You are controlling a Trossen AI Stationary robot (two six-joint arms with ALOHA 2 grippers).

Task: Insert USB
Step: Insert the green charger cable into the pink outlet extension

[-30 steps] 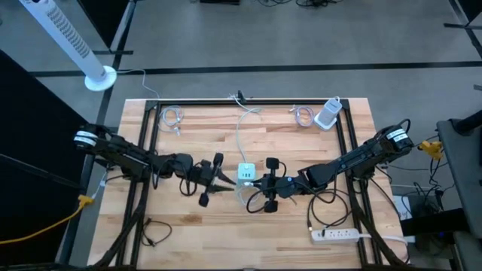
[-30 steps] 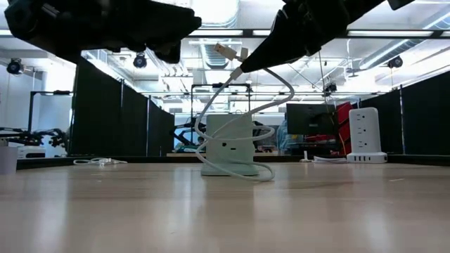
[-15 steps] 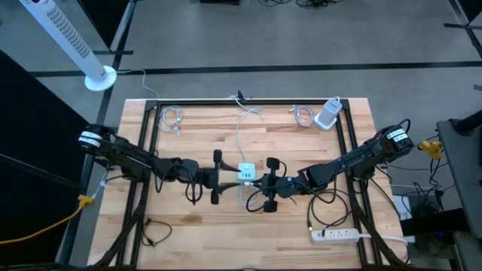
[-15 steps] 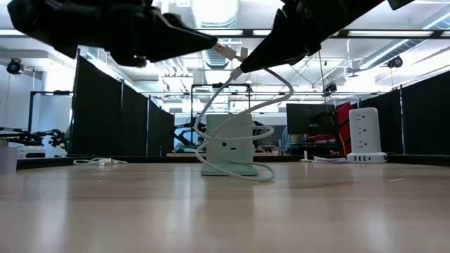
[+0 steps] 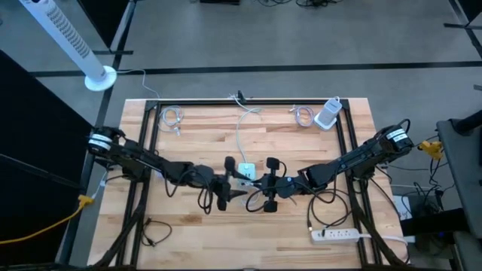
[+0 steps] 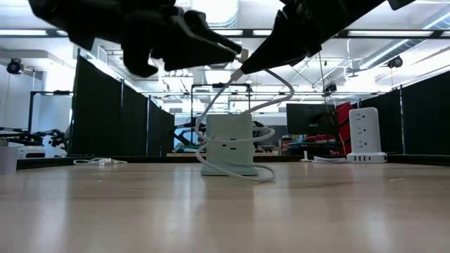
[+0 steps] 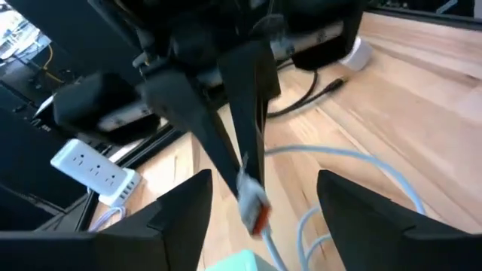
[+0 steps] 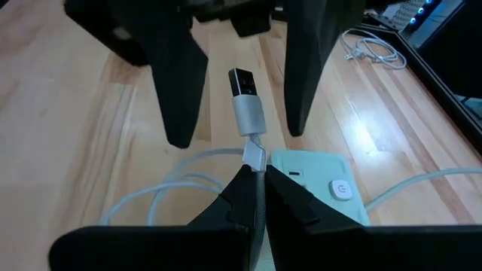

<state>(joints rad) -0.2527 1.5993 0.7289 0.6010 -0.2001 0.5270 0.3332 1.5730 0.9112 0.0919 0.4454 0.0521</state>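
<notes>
Silver USB-A plug on white cable point(image 8: 246, 105) held aloft over pale green square charger hub point(image 8: 320, 184). Right gripper point(image 8: 256, 197) pinched on cable just behind plug. Left gripper point(image 7: 260, 197) spread wide, fingers either side of plug, nothing held.
Step, my read: handover/regrip before insertion. Next: left closes squarely on plug shell, right releases.
Count: 1 plug, 1 hub, 2 grippers.

My overhead camera looks down at a slant; my low one sits level at tabletop height; both wrist cameras, close in, share the USB plug point(image 8: 242, 84).
</notes>
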